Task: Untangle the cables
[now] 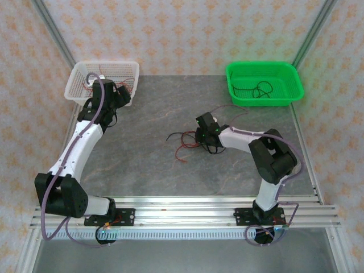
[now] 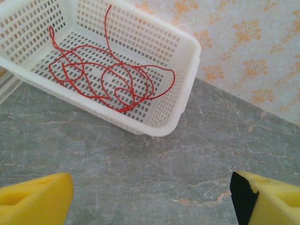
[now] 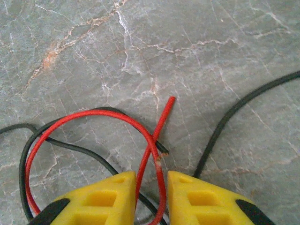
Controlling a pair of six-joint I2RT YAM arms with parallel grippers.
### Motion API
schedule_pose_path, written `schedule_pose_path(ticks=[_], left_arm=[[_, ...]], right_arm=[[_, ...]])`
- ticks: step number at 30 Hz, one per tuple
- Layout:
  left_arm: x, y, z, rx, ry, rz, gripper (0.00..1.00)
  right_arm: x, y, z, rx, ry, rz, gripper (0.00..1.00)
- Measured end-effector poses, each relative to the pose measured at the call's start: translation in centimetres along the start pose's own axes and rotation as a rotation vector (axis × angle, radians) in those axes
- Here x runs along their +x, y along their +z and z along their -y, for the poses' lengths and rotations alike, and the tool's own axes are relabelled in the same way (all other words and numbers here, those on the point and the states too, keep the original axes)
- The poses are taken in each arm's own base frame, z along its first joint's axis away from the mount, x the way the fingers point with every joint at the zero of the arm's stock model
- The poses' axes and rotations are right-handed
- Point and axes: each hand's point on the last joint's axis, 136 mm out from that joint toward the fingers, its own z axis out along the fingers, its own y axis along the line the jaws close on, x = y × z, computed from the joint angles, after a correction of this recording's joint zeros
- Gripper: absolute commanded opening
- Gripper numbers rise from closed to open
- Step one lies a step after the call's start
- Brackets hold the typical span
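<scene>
The cables [image 1: 190, 142] lay in a loose red and black snarl on the grey table [image 1: 153, 170], well to the right of the white basket [image 1: 77, 94] and nearer the arm bases. The right gripper [image 3: 151, 176] sat over that snarl, its yellow fingers [image 3: 108, 197] close together with a red loop [image 3: 93, 114] running between them; whether they pinched it could not be told. A black strand [image 3: 243, 105] lay just beside them. The left gripper [image 2: 150, 201] hung near the white basket's near wall, jaws spread wide, holding nothing. Inside the white basket lay a curled red cable [image 2: 108, 79]. Far to that basket's right, a green basket [image 1: 233, 74] held a black cable [image 1: 259, 90].
</scene>
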Motion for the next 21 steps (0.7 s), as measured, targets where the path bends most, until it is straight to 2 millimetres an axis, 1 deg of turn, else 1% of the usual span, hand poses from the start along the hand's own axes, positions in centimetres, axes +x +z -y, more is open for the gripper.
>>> schedule_pose_path(ticks=[4,9,12,14,16,21], left_arm=[[-0.3,-0.2,0.1,0.006,-0.003,0.01,0.88],[-0.1,-0.3,0.2,0.009,-0.001,0.007,0.88],[-0.1,-0.6,0.6,0.02,0.002,0.01,0.88],[-0.1,-0.7,0.8,0.028,0.002,0.011,0.88],[-0.2,-0.9,1.0,0.036,-0.002,0.012,0.88],[-0.3,-1.4,1.2,0.047,-0.011,0.018,0.88]], right_arm=[[-0.1,0.6,0.2,0.006,0.002,-0.003,0.22],[-0.1,0.6,0.3,0.007,0.003,-0.003,0.21],[-0.2,0.6,0.2,0.004,0.002,0.001,0.15],[-0.2,0.6,0.1,0.003,-0.002,0.002,0.08],[-0.3,0.6,0.1,0.001,-0.004,0.004,0.0],[-0.3,0.6,0.0,-0.003,-0.004,0.006,0.0]])
